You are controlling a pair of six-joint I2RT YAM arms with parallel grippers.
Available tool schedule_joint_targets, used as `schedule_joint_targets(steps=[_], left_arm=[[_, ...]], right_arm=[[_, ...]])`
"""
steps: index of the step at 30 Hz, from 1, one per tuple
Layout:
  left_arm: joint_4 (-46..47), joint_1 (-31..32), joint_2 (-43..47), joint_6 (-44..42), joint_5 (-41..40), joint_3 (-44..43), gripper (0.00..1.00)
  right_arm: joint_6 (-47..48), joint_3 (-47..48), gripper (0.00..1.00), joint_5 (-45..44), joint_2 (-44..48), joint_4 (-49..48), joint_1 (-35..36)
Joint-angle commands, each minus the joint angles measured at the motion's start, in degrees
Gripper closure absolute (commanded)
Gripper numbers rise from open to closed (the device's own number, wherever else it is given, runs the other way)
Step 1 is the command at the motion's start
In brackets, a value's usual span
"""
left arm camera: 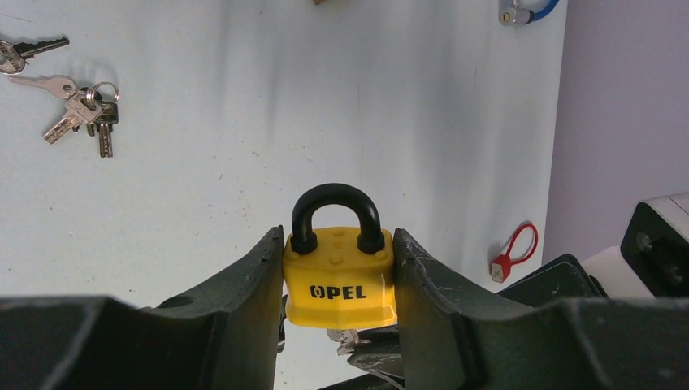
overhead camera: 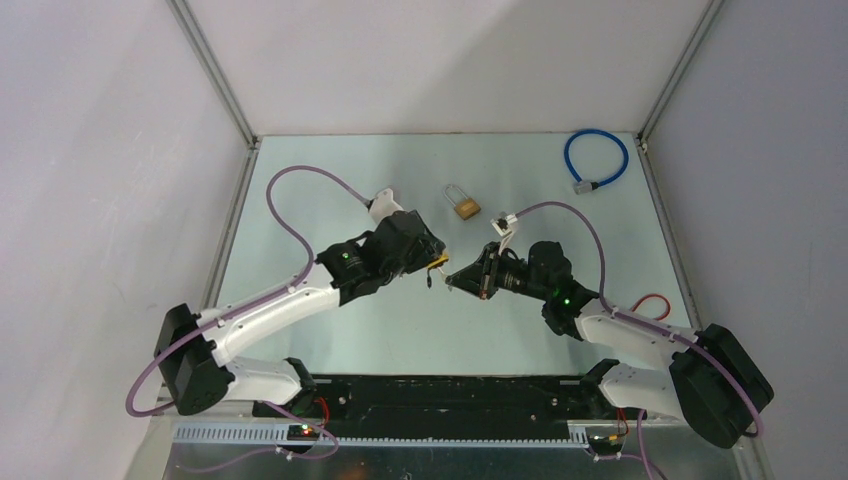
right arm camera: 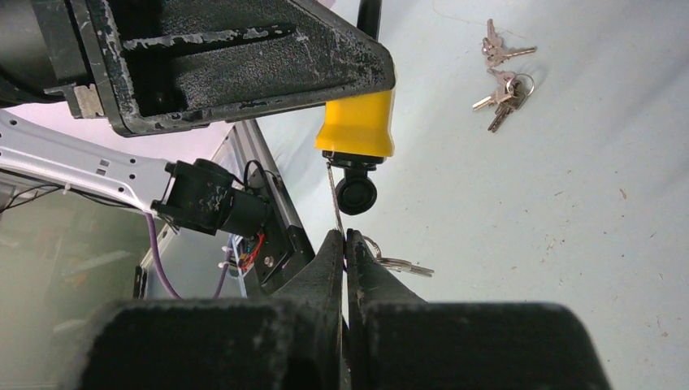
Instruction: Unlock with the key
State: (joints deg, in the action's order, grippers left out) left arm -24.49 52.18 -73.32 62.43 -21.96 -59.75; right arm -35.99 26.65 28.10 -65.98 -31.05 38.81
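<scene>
Near the middle of the counter [overhead camera: 400, 335], the yellow OPEL padlock [left arm camera: 340, 284] is held by the left pincer [overhead camera: 434, 263], whose two fingers are clamped against the sides of the lock body, with the black shackle pointing away from the wrist. At the lock's opposite, keyway end, a black keyhole cover hangs open and a thin silver key [right arm camera: 356, 195] reaches the body; how deep it is seated cannot be told. The key runs from the lock down into the right pincer [right arm camera: 344, 240], whose fingers are pressed almost together on it, and further keys [right arm camera: 400, 265] on the ring stick out just beside the fingertips. The two pincers are set tip to tip, the left one on the left, the right one close on the right. On the counter beyond them a small brass padlock [overhead camera: 466, 207] lies flat. A blue cable lock [overhead camera: 595, 160] is coiled at the far right corner, and a red loop [left arm camera: 513, 248] lies at the right edge. A loose bunch of keys [left arm camera: 81, 110] is spread on the counter, well apart from the yellow padlock.
</scene>
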Motion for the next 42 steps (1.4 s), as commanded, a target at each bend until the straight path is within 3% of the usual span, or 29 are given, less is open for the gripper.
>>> schedule_joint_targets(steps=[1, 21, 42], left_arm=[[3.24, 0.55, 3.69, 0.40, -2.77, -0.10, 0.99], [3.99, 0.64, 3.76, 0.76, -3.27, 0.11, 1.00], [4.02, 0.64, 4.97, 0.66, -5.69, 0.36, 1.00]], right_arm=[[0.48, 1.87, 1.00, -2.20, 1.37, 0.19, -0.61], [-0.15, 2.00, 1.00, 0.03, 1.73, -2.83, -0.07], [1.52, 3.67, 1.00, -2.50, 3.95, 4.58, 3.83]])
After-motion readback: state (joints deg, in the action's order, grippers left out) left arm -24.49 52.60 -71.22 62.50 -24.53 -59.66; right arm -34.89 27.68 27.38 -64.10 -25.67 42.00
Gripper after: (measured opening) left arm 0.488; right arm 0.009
